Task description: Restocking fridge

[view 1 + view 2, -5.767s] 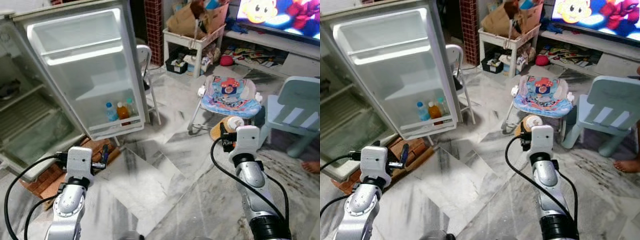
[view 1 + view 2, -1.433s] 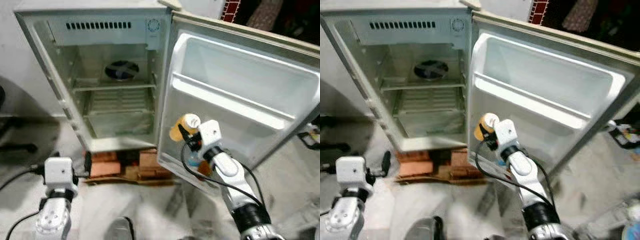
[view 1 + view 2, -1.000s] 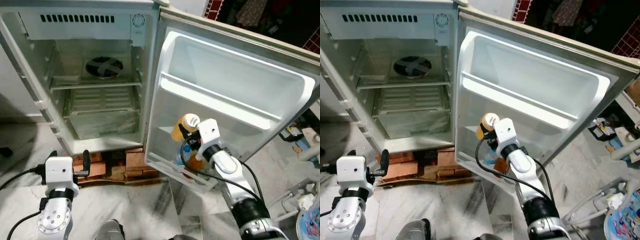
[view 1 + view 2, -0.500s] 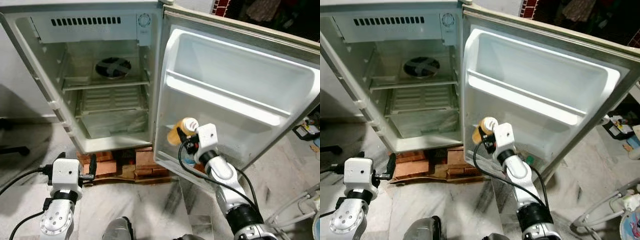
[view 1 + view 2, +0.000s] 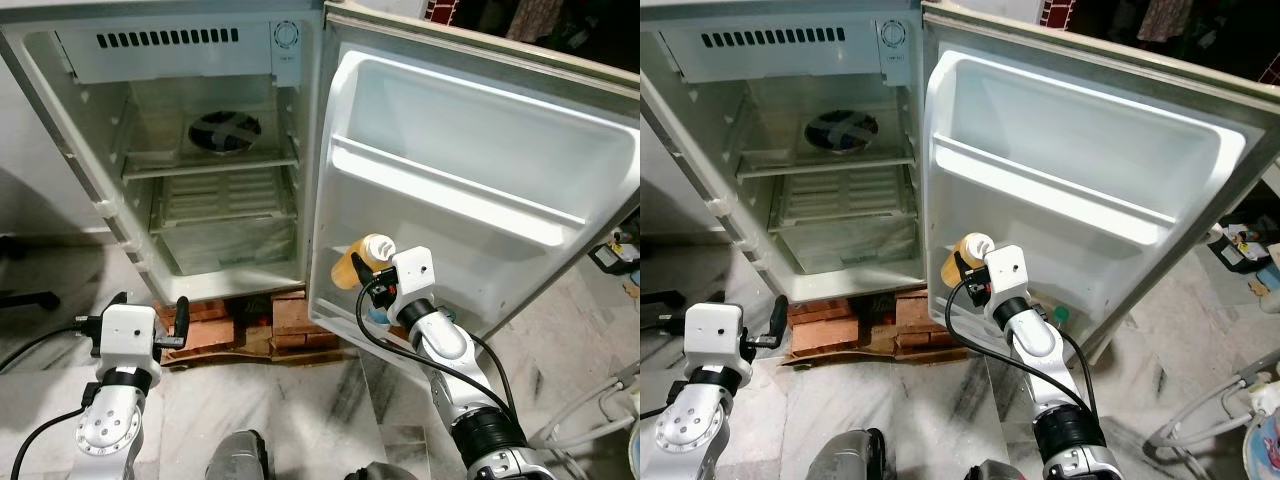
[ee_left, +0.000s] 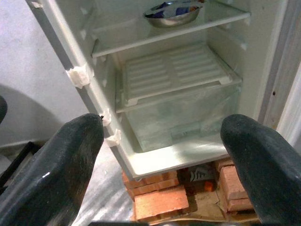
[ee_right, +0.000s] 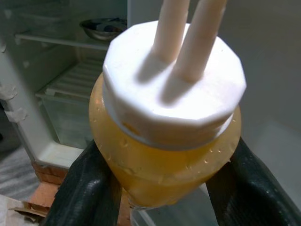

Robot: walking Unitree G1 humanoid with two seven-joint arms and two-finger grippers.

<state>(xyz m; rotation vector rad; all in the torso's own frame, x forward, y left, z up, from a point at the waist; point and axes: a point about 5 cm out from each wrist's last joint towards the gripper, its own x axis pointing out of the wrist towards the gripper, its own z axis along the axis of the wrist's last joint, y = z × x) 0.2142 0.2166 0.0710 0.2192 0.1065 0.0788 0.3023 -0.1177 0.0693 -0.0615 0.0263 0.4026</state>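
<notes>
my right hand [image 7: 155, 188] gripped the orange juice bottle [image 5: 358, 262] by its body, one black finger [image 7: 89, 188] on each side, the white cap [image 7: 174, 89] facing the wrist camera. i held the bottle in front of the lower part of the open fridge door [image 5: 480, 170], just above the bottom door rack. the fridge [image 5: 200, 150] stood open on bricks [image 5: 290, 325]; a metal bowl [image 6: 171, 12] sat on its upper shelf. my left hand [image 6: 160, 141] hung low with fingers spread apart, holding nothing
</notes>
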